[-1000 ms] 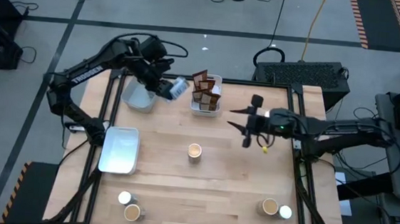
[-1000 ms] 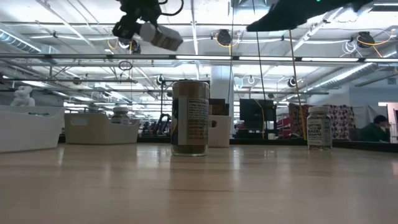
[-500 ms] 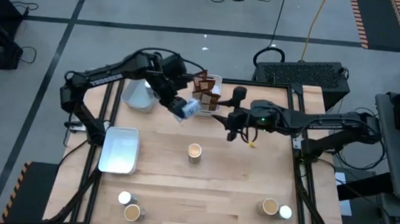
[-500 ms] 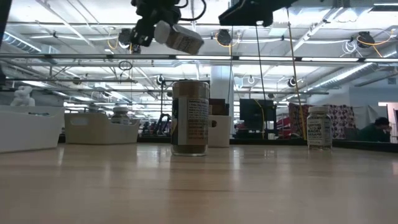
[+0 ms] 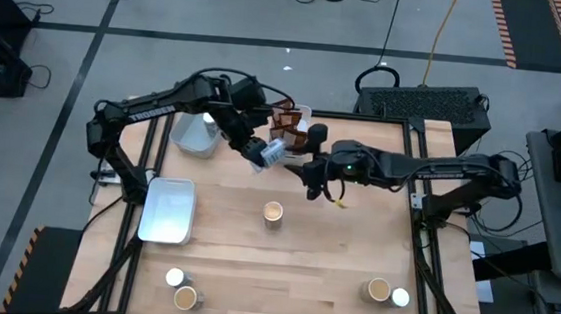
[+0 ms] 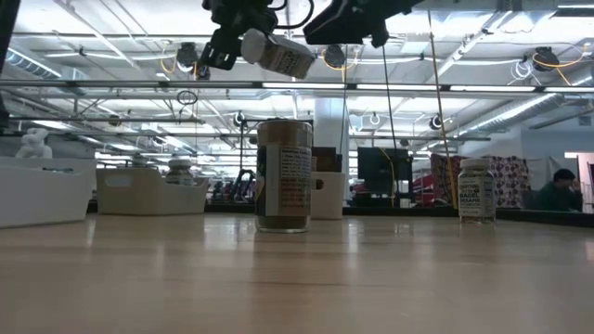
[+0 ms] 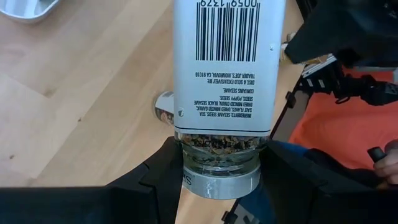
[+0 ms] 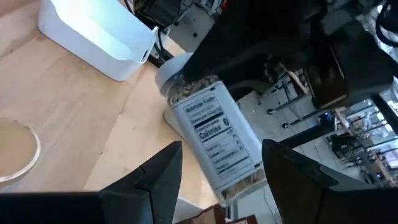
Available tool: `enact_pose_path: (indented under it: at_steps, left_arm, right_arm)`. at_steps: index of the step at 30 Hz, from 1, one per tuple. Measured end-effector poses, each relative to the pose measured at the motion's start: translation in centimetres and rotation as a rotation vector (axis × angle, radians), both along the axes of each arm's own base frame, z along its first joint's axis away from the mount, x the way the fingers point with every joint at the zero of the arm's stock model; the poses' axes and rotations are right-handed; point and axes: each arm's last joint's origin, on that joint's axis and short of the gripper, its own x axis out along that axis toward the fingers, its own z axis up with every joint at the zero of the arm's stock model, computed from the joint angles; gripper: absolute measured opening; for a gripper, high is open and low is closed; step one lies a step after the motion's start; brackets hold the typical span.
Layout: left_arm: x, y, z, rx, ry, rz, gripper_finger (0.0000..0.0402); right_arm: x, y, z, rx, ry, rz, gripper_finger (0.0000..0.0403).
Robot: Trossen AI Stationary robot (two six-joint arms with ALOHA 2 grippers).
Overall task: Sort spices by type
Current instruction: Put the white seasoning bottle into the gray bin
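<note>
Fingers of the left gripper (image 7: 217,171) pinch the lid end of a white-labelled spice jar (image 5: 272,153), held high beside the packet tray (image 5: 300,155). Right gripper (image 8: 221,165) moves in half open around its far end. Smooth, hard glass looks slippery; grab its middle.

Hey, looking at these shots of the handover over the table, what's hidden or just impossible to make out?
- High view: the right gripper meets the held jar; contact too small to judge.
- Low view: both arms cut off by the top edge.
- Left wrist view: the jar's far end is cut off by the frame edge.
- High view: packets in the far tray are partly hidden by both arms; uncountable.
</note>
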Motion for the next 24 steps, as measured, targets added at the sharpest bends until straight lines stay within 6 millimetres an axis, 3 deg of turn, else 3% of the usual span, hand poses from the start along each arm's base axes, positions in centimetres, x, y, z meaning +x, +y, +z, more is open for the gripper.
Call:
enact_pose_path:
  at_steps: [6,15,24]
  left_arm:
    - [-0.1,0.0,0.0,-0.003,0.006,0.0,0.019]
    - [-0.1,0.0,-0.1,-0.007,0.017,0.002,0.019]
    - [0.1,-0.4,0.0,-0.014,0.017,0.005,0.019]
  right_arm:
    - [0.9,0.2,-1.3,-0.136,0.083,0.045,0.0204]
    - [1.1,1.2,-0.7,-0.332,0.066,0.029,0.0204]
    - [1.4,0.9,-1.5,-0.356,0.109,0.036,0.0204]
